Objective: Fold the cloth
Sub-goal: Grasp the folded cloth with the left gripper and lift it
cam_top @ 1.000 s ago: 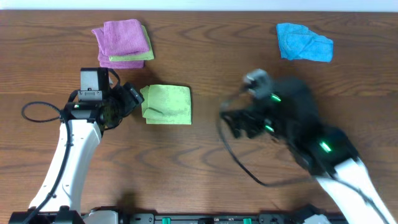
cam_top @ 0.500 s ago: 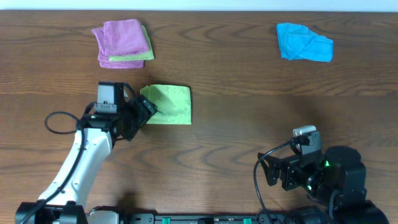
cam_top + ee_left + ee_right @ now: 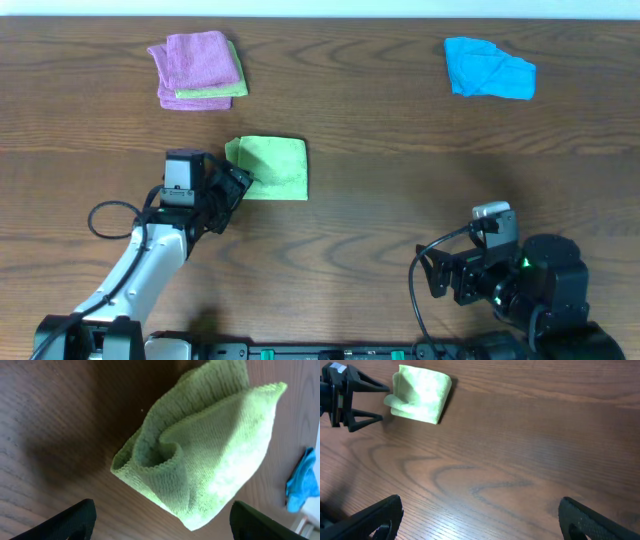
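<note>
The cloth [image 3: 270,167], lime green, lies folded into a small rectangle on the wooden table left of centre. My left gripper [image 3: 236,186] stands open just off the cloth's lower left corner, its fingers pointing at the cloth. In the left wrist view the cloth [image 3: 210,445] shows its bunched, layered edge just ahead of the open left gripper [image 3: 162,527], and nothing lies between the fingers. My right gripper [image 3: 432,278] is raised at the front right, open and empty, far from the cloth. The right wrist view shows bare wood between the fingers of the right gripper [image 3: 482,525], with the cloth [image 3: 420,394] and the left gripper [image 3: 384,403] in the distance.
A folded purple cloth [image 3: 197,68] lies on another green one at the back left. A crumpled bright blue cloth [image 3: 488,68] lies at the back right, and the same blue cloth [image 3: 302,480] shows at the left wrist view's edge. The left arm's cable [image 3: 105,215] loops over the table.
The right arm has pulled back from mid-table to the front right and now holds still. The left gripper has drifted a little right and toward the front, staying open beside the cloth.
</note>
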